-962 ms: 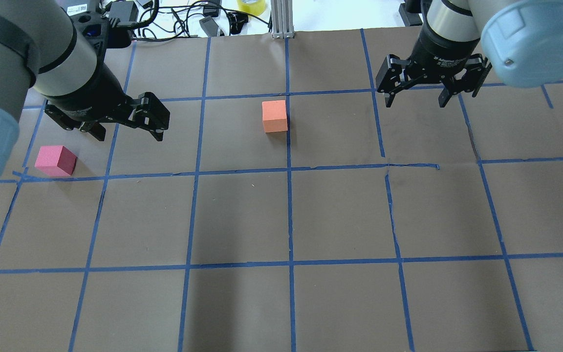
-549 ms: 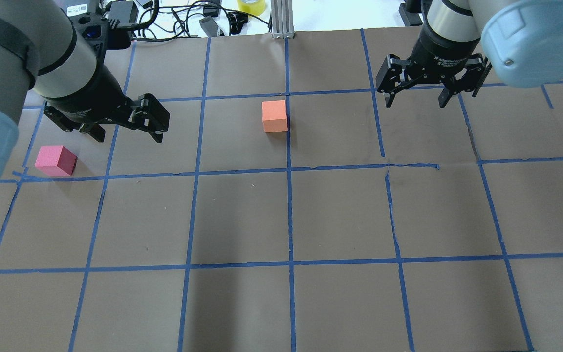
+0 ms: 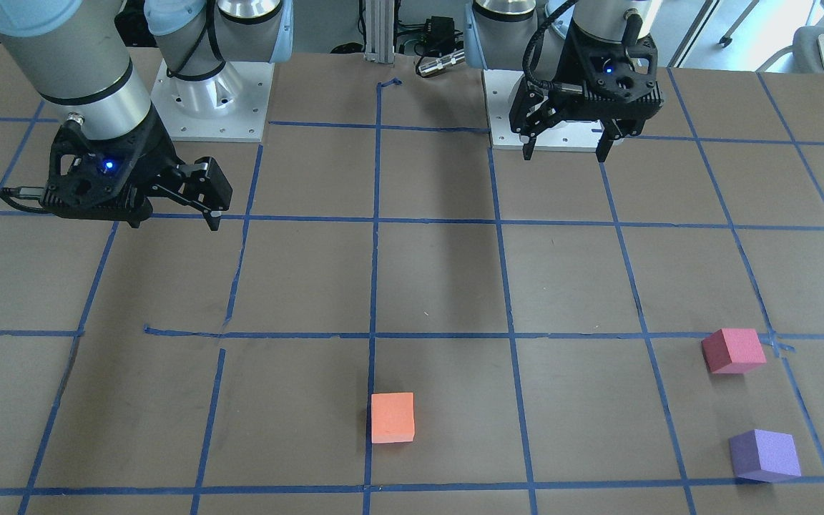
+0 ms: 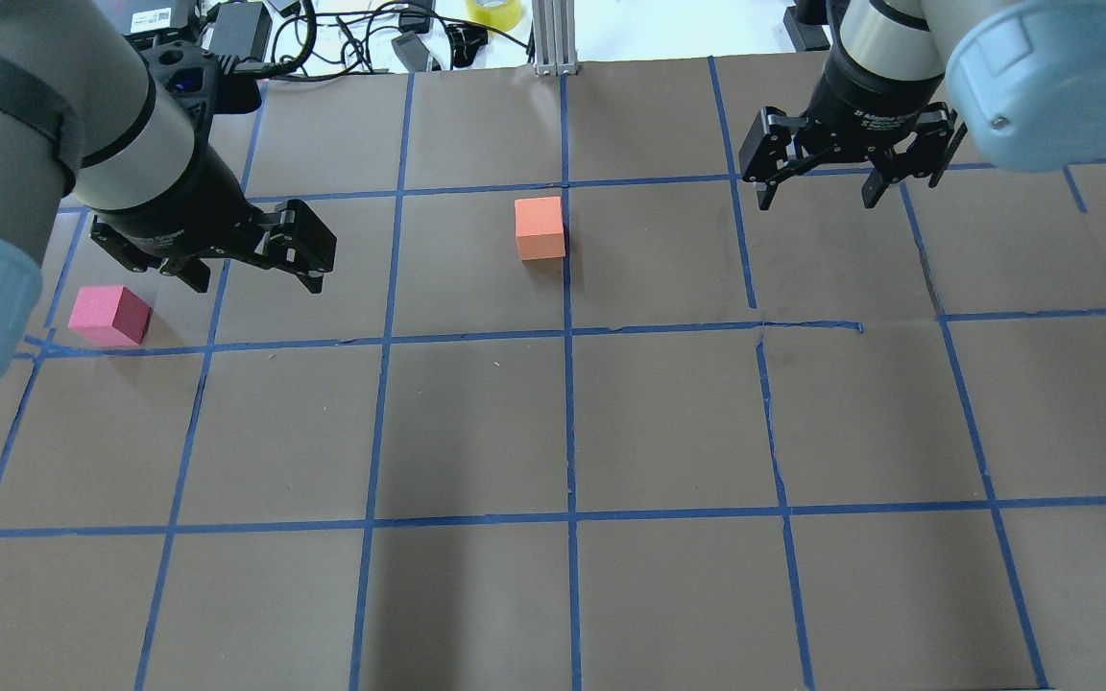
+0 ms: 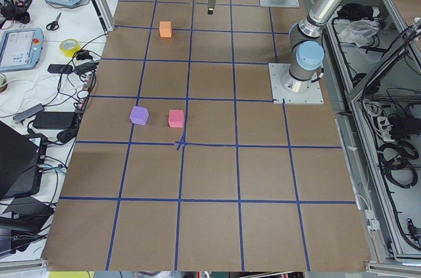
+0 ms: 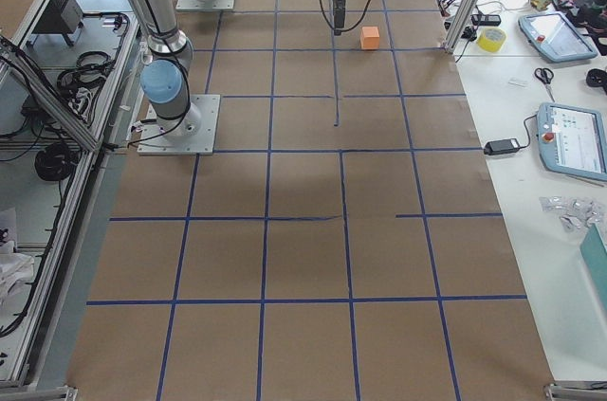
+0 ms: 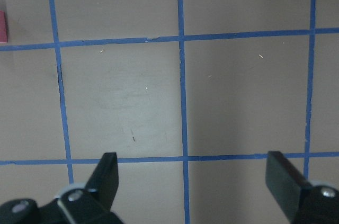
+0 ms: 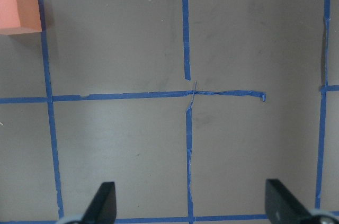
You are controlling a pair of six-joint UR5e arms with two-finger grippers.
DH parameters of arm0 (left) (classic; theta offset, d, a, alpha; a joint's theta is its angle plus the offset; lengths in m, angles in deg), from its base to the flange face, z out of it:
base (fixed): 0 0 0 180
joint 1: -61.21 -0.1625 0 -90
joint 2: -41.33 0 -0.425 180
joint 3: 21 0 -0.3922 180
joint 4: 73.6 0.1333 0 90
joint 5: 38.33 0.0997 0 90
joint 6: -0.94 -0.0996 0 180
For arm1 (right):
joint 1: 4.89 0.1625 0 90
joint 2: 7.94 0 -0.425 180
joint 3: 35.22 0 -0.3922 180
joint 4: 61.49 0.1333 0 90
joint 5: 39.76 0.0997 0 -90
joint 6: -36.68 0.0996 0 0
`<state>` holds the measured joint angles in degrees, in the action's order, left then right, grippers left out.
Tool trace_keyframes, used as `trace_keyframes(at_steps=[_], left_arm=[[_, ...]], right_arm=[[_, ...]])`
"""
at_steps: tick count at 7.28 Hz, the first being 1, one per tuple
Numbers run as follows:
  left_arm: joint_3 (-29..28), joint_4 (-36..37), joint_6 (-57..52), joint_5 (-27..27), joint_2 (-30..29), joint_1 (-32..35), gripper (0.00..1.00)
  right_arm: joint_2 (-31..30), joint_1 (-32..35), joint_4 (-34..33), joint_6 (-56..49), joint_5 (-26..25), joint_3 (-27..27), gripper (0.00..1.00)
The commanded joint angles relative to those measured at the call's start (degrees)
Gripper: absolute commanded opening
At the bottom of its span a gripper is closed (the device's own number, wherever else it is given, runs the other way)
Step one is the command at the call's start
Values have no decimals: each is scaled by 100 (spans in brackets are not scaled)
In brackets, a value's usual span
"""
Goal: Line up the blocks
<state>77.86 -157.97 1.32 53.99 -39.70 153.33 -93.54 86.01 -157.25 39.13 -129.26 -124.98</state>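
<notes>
**Two Open Hands, Three Blocks Not Yet in a Row**

The left gripper (image 4: 255,278) hung above the table (image 4: 668,422) with its two fingers spread wide and nothing between them. It was likely held that way so a block could fit in when it went down.

Nearest to it was the pink block (image 4: 109,315), on the table off to the hand's outer side, apart from the fingers. Only a thin pink edge showed at the side of the left wrist view.

Past the pink one, farther out from the hand, sat the purple block (image 3: 764,455), near the pink but not touching it. The left arm hid it in the overhead view.

Farther off, on the hand's inner side, the orange block (image 4: 540,228) sat alone between the two hands.

Farthest of all, the right gripper (image 4: 816,197) hung up high too — fingers wide apart and empty.

The three blocks made a bent shape, not a row, so I think the job had barely begun. The pink block looked like the easy first pick for the left hand.
</notes>
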Motion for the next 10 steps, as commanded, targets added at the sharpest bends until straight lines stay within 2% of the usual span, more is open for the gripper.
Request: trace_keyframes(at_steps=[1,8,10], left_arm=[[-7,8,-2,-3,-1,-9,100],[-16,17,-2,-12,-10,-27,100],[-173,148,-28,-21,-219,-80,100]], right_arm=[[0,-12,-21,-17,2,2,100],[9,-21,5,-9,-7,-7,100],[0,-21,-4,-17,2,-7,100]])
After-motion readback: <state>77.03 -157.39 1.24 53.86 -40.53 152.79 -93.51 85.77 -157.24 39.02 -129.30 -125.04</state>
